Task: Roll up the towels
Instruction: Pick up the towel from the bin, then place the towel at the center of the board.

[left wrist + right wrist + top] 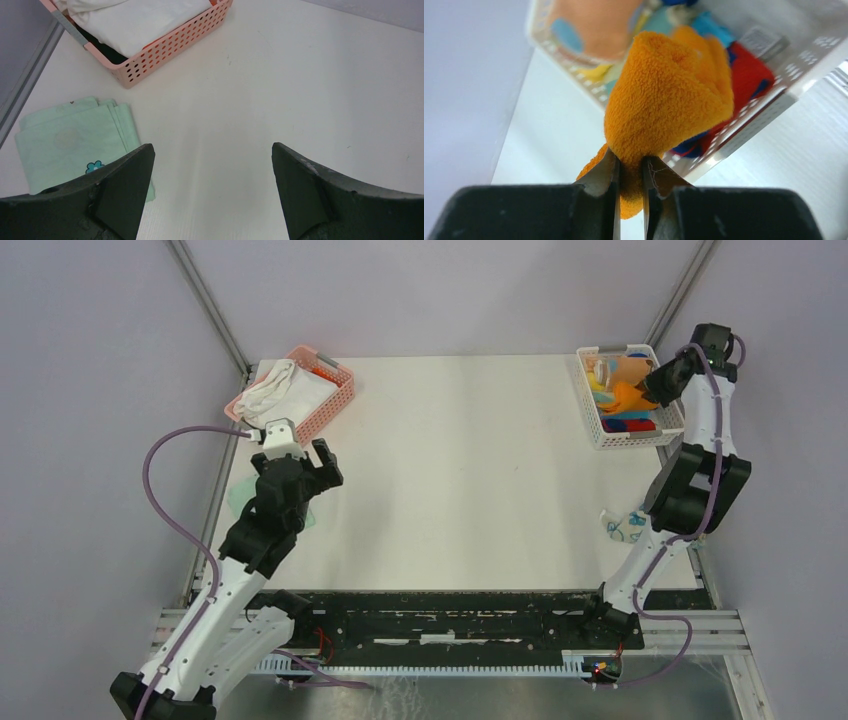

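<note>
Right wrist, orange towel (669, 95): plain, fuzzy, bunched into a rounded fold, over the white basket (754, 125).
Right gripper (630, 175): jaws nearly closed, pinching the orange towel's lower edge.
Mint green towel (70, 140): folded flat with a blue flower mark, on the table (300, 75) near the pink basket (170, 47).
Left gripper (212, 165): jaws wide apart, holding nothing, above the table.

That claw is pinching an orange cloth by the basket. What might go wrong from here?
The right claw pinches only a fold of the orange towel, so it might slip free. Other cloths crowd the white basket behind it; one could be dragged out. The printed towel by that arm might get knocked off the table.
</note>
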